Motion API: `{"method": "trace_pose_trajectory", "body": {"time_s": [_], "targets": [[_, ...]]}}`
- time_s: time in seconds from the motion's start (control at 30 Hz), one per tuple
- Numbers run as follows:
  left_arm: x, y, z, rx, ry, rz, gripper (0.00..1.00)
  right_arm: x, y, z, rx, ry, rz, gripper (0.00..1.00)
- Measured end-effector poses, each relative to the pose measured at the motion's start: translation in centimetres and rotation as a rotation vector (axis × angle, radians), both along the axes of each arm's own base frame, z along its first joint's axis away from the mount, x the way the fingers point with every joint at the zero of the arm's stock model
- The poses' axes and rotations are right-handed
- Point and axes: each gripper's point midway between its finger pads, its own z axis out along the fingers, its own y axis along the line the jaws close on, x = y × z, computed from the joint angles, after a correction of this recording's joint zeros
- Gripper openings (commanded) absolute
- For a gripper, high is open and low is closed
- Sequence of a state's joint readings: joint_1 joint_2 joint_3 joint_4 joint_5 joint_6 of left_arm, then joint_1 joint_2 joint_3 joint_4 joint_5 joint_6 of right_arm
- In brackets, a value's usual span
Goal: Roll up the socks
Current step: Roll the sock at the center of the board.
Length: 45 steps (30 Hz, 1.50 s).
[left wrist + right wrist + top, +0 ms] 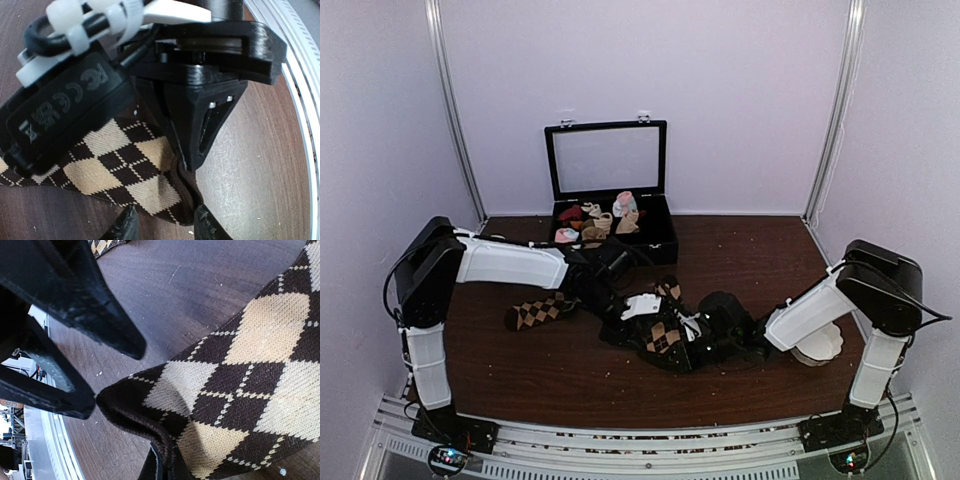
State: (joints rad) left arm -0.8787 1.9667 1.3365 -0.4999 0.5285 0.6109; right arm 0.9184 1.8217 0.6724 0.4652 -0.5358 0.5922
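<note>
A dark brown wooden table (550, 365) fills a white-walled enclosure. At its far edge stands 1 black case (657, 243), its glazed lid (607, 158) raised upright against the back wall. Inside lie small sock rolls: pink (625, 203), white (590, 209), maroon (571, 213) and tan (627, 224). A white scalloped object (823, 345) sits near the table's right edge. A metal rail (650, 445) runs along the near side.

Socks (120, 165): dk brown w/ tan-cream argyle diamonds, thin dotted cream lines crossing them, plain dk brown cuff. Table (570, 370) is dk reddish-brown wood grain; box (660, 246) is black, and the small rolls (596, 222) in it look pink, white, tan & maroon, tho too small to be sure. Left arm (510, 262) & right arm (810, 312): white shells, black joints.
</note>
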Motion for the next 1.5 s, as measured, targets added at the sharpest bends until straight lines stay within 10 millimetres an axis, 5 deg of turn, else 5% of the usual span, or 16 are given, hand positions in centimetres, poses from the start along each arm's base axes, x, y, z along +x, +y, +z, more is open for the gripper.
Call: {"method": "trace_pose_trajectory", "body": {"time_s": [0.37, 0.5, 0.67, 0.77, 0.97, 1.17, 1.5], "targets": [[-1.2, 0.4, -1.4, 0.072, 0.09, -0.06, 0.33, 0.0, -0.1, 0.0, 0.015, 0.019, -0.003, 0.0], [-1.8, 0.8, -1.9, 0.094, 0.123, -0.075, 0.49, -0.1, 0.0, 0.0, 0.024, 0.027, 0.0, 0.0], [-2.7, 1.3, -2.0, 0.105, 0.156, -0.1, 0.53, -0.2, 0.2, 0.0, 0.037, 0.034, 0.006, 0.0], [-2.8, 1.2, -2.1, 0.107, 0.156, -0.1, 0.46, -0.2, 0.2, 0.0, 0.04, 0.037, 0.009, 0.0], [-2.0, 0.7, -2.4, 0.112, 0.143, -0.073, 0.14, -0.4, 0.2, 0.1, 0.043, 0.043, 0.015, 0.0], [-1.1, 0.0, -3.3, 0.131, 0.149, -0.044, 0.02, -0.5, 0.1, 0.0, 0.054, 0.043, 0.011, 0.0], [-1.3, -1.9, -3.3, 0.163, 0.223, -0.045, 0.0, -0.4, -1.8, 0.5, 0.066, -0.002, -0.083, 0.38]]}}
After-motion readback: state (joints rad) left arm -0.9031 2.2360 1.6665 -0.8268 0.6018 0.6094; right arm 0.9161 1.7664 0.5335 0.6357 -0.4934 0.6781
